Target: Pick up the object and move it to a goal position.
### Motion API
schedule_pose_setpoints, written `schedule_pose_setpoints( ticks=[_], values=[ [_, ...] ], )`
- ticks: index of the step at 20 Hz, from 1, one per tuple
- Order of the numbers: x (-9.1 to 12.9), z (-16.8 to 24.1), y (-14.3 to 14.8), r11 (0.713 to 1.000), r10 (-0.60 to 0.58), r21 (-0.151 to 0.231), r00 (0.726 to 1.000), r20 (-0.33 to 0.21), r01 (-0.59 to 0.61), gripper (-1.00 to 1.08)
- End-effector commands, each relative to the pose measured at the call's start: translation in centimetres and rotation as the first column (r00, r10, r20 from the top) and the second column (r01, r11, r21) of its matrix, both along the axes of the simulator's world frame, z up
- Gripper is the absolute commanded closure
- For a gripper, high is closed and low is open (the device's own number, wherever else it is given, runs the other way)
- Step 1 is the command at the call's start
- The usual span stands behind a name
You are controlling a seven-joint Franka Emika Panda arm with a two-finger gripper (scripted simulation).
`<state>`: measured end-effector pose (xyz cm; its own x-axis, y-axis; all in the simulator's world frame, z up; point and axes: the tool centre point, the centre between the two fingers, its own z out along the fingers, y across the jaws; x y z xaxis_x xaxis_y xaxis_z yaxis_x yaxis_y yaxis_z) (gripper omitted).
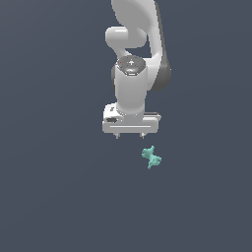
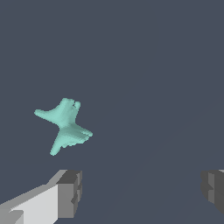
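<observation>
The white arm is reaching down from the top of the exterior view, and its end effector (image 1: 130,136) is pointing straight down over the flat dark grey-blue tabletop (image 1: 54,197). The two fingers are standing wide apart, so the end effector is open, and nothing is sitting between them. In the exterior view only the short dark tips are showing below the broad white hand body. In the wrist view one grey pad (image 2: 70,193) on its white finger and the opposite grey pad (image 2: 213,189) are appearing at the two sides of the picture, with bare surface in the wide gap between them. The object (image 1: 151,157), a small teal-green knobbly piece with several thin lobes sticking out in different directions, is lying on the tabletop near the end effector but outside the gap between the fingers. In the exterior view it is sitting just below the fingertips and off toward the exterior view's right, beyond the tip on that side. In the wrist view the object (image 2: 65,124) is showing beyond the pad with the white finger, apart from it and not touching it. Whether the fingertips are hanging above the tabletop or resting on it cannot be told from these views.
</observation>
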<state>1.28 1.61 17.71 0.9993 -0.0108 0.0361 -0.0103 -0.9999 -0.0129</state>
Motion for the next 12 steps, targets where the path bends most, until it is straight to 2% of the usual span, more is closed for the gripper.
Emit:
schedule_pose_setpoints(
  ticks=[1,12],
  values=[
    [0.0,0.0,0.0,1.000,0.000,0.000,1.000,0.000,0.000,-0.92],
    [-0.6,-1.5,-0.6,0.999,0.039,-0.023,0.999,-0.031,-0.040,-0.92]
  ],
)
